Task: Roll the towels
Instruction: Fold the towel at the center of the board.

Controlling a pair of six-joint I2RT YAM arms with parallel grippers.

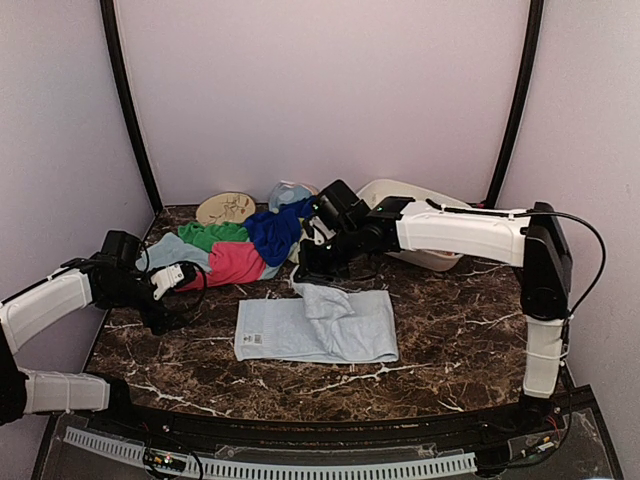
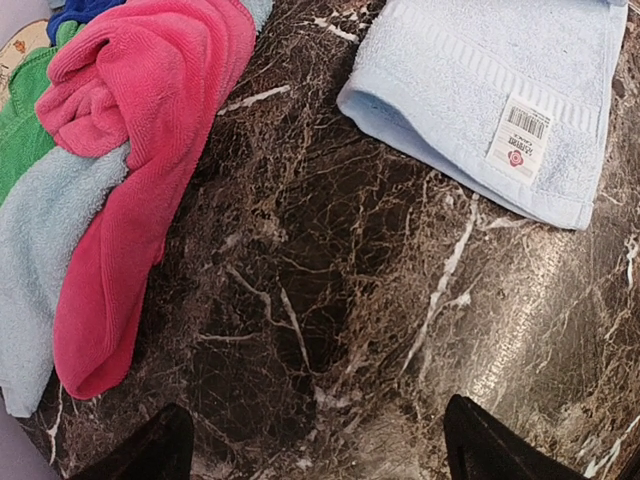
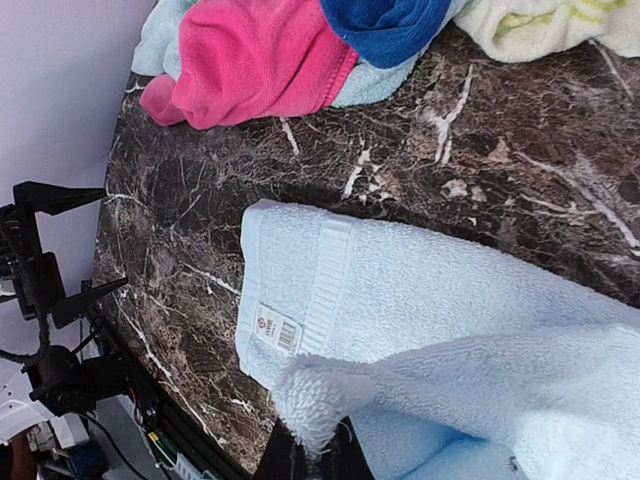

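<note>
A light blue towel lies spread on the marble table, with its label near the left end. My right gripper is shut on one corner of it and holds that corner lifted, so a flap rises off the rest of the towel. My left gripper is open and empty, low over bare marble to the left of the towel. In the left wrist view its fingertips stand wide apart, with the towel's labelled end ahead on the right.
A pile of towels lies at the back left: pink, green, dark blue, pale blue. A round tan plate and a white basin stand at the back. A cream towel lies by the blue one.
</note>
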